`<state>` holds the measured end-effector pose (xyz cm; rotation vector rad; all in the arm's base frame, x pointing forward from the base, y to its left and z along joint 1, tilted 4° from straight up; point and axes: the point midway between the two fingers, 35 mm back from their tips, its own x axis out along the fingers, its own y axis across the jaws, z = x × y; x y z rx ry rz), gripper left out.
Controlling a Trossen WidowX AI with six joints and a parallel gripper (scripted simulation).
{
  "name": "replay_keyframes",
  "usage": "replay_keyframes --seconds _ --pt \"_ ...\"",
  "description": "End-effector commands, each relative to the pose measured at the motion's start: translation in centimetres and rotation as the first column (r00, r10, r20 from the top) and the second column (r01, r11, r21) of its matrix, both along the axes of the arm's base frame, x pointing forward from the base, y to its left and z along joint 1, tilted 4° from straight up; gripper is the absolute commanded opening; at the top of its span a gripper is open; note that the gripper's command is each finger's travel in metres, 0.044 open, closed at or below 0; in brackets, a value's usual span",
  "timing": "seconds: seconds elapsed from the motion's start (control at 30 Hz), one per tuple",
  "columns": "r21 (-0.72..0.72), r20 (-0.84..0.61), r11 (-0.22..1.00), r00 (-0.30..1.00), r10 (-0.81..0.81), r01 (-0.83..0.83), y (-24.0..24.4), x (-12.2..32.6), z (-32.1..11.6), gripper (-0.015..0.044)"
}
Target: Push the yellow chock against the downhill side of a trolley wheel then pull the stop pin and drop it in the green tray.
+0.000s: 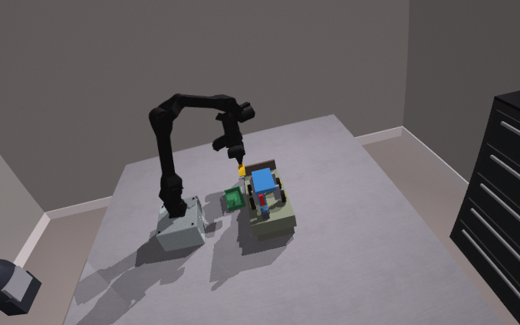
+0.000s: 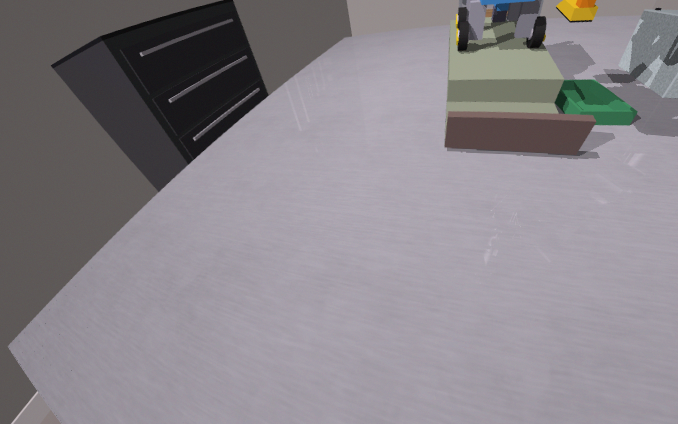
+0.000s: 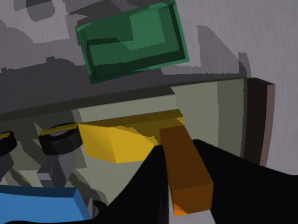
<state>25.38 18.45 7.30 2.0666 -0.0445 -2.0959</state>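
Observation:
My gripper (image 1: 241,163) is shut on the orange handle (image 3: 189,160) of the yellow chock (image 1: 241,171) (image 2: 578,11) (image 3: 117,145). The chock hangs in the air at the tray-side edge of the ramp (image 1: 277,221) (image 2: 500,65) (image 3: 200,105), near its low end. In the wrist view its tip overlaps the outline of a trolley wheel (image 3: 60,141); it is above the ramp and not seated. The blue-topped trolley (image 1: 263,180) (image 2: 507,2) (image 3: 37,204) stands on the ramp. The red-headed stop pin (image 1: 261,199) stands at its uphill end. The green tray (image 1: 235,198) (image 2: 600,118) (image 3: 150,42) holds no pin.
A brown end board (image 1: 264,165) (image 2: 515,132) (image 3: 268,120) stands across the ramp's low end. The tray lies beside the ramp, between it and the arm's grey base (image 1: 182,234) (image 2: 655,55). A black drawer cabinet (image 1: 487,184) (image 2: 165,85) stands beyond the table.

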Motion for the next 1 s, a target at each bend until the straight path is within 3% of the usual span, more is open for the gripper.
replay_keyframes --seconds 0.0,0.97 --pt "0.003 0.009 1.0 1.0 0.003 -0.003 0.2 1.2 -0.1 0.0" --pt "0.003 0.01 1.0 1.0 0.003 -0.003 -0.4 1.6 -5.4 0.0"
